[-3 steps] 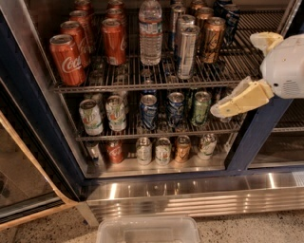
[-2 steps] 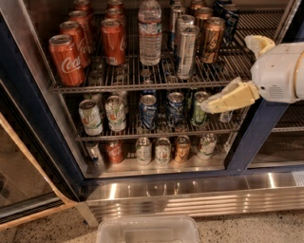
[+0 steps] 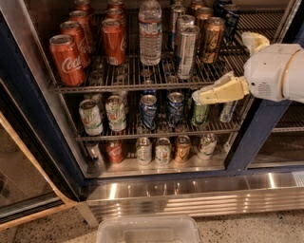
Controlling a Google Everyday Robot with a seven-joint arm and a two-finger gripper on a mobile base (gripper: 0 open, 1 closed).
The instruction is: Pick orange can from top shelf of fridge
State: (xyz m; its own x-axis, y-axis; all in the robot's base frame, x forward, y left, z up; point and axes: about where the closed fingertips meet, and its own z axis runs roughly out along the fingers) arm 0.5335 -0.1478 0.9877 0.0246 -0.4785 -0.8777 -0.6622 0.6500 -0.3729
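Observation:
The orange can point(image 3: 211, 40), copper-orange with dark markings and a silver lid, stands upright at the right of the top shelf point(image 3: 137, 81), a silvery wire rack. More cans like it point(image 3: 201, 12) stand behind it. The fridge point(image 3: 251, 137) has a dark blue frame and its door is open. My gripper point(image 3: 214, 92), cream-coloured on a white wrist, reaches in from the right. It sits at the right end of the front edge of the top shelf, right of and slightly below the orange can. It holds nothing.
Red Coca-Cola cans point(image 3: 66, 59), a water bottle point(image 3: 150, 33) and a tall silver slim can point(image 3: 186, 50) share the top shelf. Smaller cans point(image 3: 148, 111) fill the two lower racks. The ribbed steel base point(image 3: 190, 194) and a clear plastic bin point(image 3: 147, 230) lie below. The glass door point(image 3: 23, 171) stands open at left.
My gripper has moved left from the right edge, closer to the shelves. The cans have not moved.

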